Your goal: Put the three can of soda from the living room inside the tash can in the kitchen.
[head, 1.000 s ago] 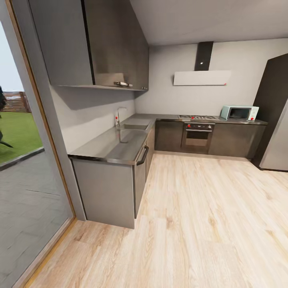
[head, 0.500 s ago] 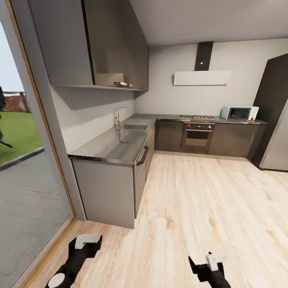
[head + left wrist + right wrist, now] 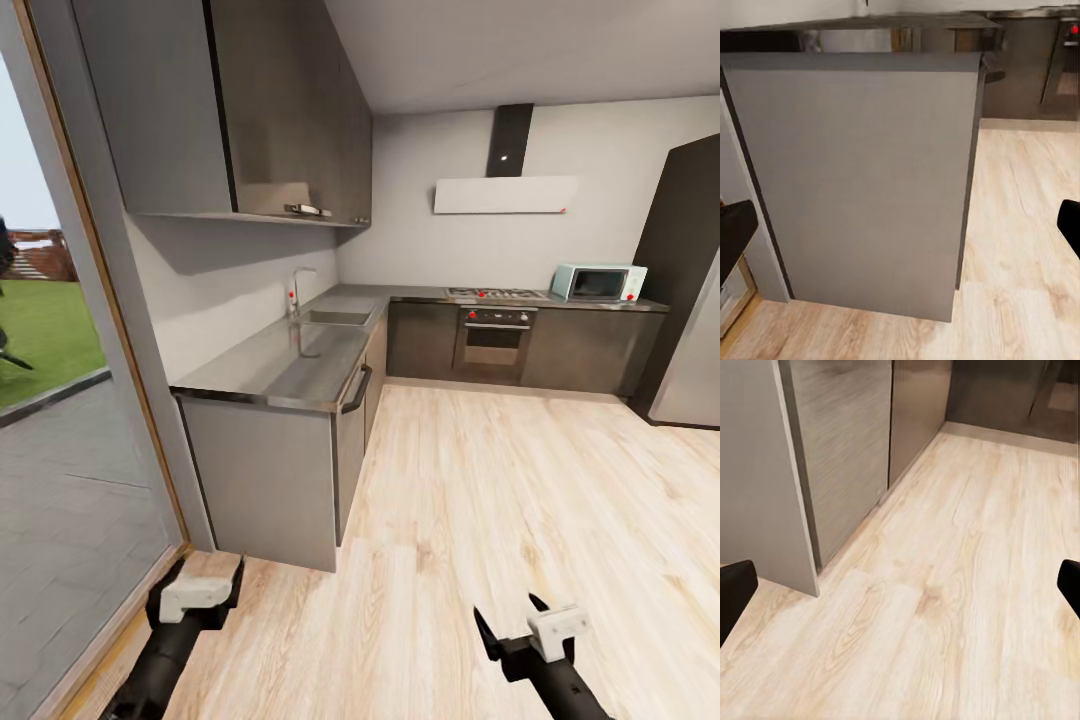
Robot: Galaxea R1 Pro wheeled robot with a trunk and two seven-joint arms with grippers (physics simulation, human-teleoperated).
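Two grippers are showing low in the head view, over the light wood floor (image 3: 500,520). The left gripper (image 3: 205,582) is sitting at about 7 o'clock, close to the end panel of the grey base cabinet (image 3: 265,480) and beside the wood-framed glass door (image 3: 90,400). The right gripper (image 3: 512,622) is sitting at about 5 o'clock, well apart from the cabinet. Both are standing spread with nothing between their fingers; in each wrist view the black fingertips are sitting at opposite edges, with bare cabinet panel (image 3: 862,180) or floor planks (image 3: 945,585) between them.

Ahead, the kitchen is filling the scene: the dark L-shaped countertop (image 3: 290,365) is running from 9 o'clock toward 12 o'clock, carrying the steel sink (image 3: 337,318) and its tap (image 3: 296,290). Along the back wall the built-in oven (image 3: 494,342) is sitting under the hob (image 3: 496,294), with the pale mint microwave (image 3: 598,282) at about 2 o'clock and the hood (image 3: 505,190) above. Grey wall cabinets (image 3: 250,110) are hanging at 11 o'clock.

No brand, label or writing is readable anywhere; the oven's red knobs are too small to read. No soda cans or bin are appearing among these kitchen things.
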